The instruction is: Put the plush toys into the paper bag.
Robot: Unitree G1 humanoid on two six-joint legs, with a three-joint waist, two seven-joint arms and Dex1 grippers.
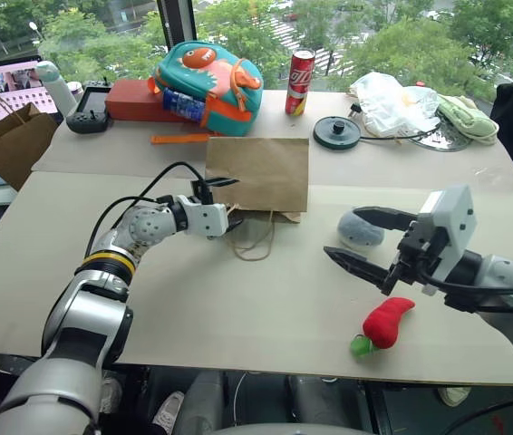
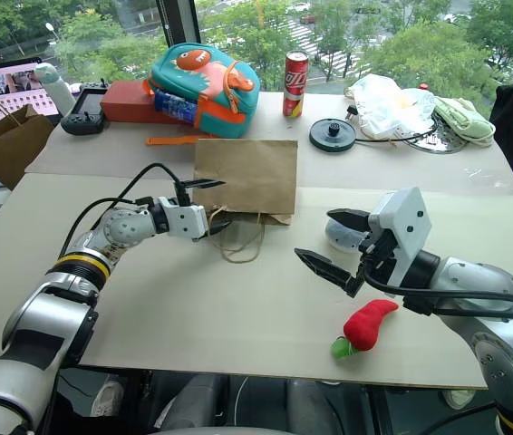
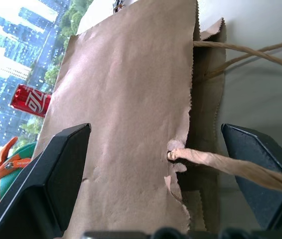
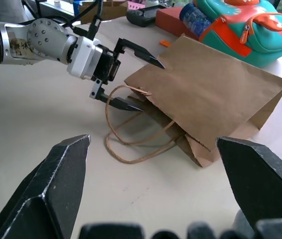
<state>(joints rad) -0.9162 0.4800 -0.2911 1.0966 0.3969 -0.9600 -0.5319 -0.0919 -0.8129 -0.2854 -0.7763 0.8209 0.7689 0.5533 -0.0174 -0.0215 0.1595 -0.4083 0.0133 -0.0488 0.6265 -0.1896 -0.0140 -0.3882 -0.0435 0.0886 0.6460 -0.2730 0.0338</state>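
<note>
1. Cardboard-covered table (image 1: 238, 317) beside a window with trees outside; the far edge holds clutter that is no part of the job: a teal and orange backpack (image 1: 209, 80), a red can (image 1: 300, 82), a darker brown bag (image 1: 12, 140) at the far left.

2. Paper bag (image 1: 261, 172) lies near the middle of the table, collapsed, its mouth toward the robot and its cord handles (image 1: 255, 237) spilled onto the surface in front. In this state it would not readily take a toy; the mouth needs lifting first, in my judgement.

3. Left gripper (image 1: 223, 207) is at the mouth edge, jaws wide apart, upper finger above the top panel, lower finger down among the handle loops. The left wrist view shows the serrated rim and a handle's root between the fingers, with nothing pinched. The placement reads as an approach to seize the upper lip and raise it.

4. Right gripper (image 1: 358, 237) hangs above the table to the right, jaws spread, empty. It appears parked clear of the bag until the mouth is opened.

5. Grey-blue plush (image 1: 360, 231) rests on the table just behind the right gripper's fingers, apart from the bag.

6. Red chilli plush (image 1: 387, 322), green tip toward the near edge, lies near the front edge, below the right gripper. Both toys remain outside the bag.

7. Risk: the torn paper around the handle root may rip further if gripped there.
</note>
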